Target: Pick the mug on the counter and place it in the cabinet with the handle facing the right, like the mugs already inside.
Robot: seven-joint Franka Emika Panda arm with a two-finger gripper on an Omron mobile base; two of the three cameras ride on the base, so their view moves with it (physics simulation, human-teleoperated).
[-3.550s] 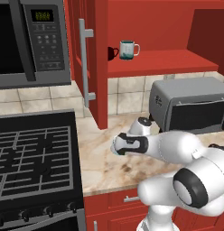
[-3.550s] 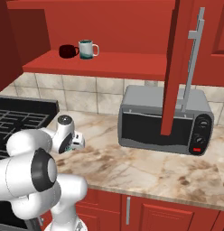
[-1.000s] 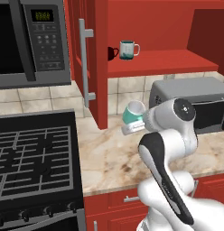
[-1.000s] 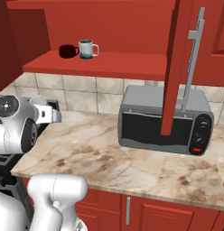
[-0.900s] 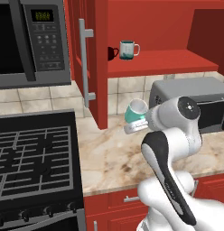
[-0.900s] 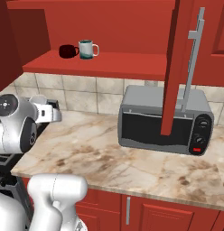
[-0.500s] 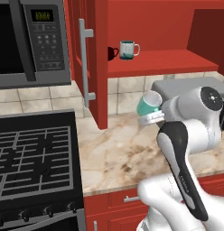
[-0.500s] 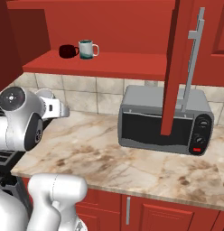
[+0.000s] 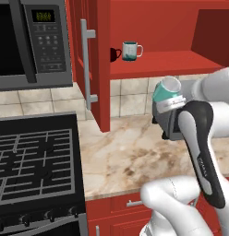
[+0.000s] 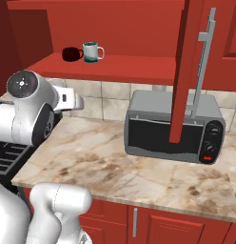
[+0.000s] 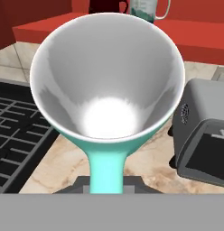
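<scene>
Mug (image 11: 107, 85) sits right before the hand camera, its white inside open toward the lens and its teal handle (image 11: 107, 169) pointing down to the bottom of that view. The gripper (image 9: 174, 107) has the mug at its tip, lifted off the counter (image 9: 130, 152); the fingers are hidden, so the grip itself cannot be told. In the left base view the mug (image 9: 166, 91) is tilted, in the air in front of the toaster oven (image 10: 173, 127), above the counter and below the red shelf (image 9: 158, 62). The stove (image 9: 35, 156) lies to the left of the counter. Farther back, the cabinet (image 9: 135, 32) stands open, its door (image 9: 91, 64) with a grey bar turned out. On the shelf a white-and-teal mug (image 9: 130, 50) and a black mug (image 9: 114, 54) stand just beside each other, the black one on the left.
</scene>
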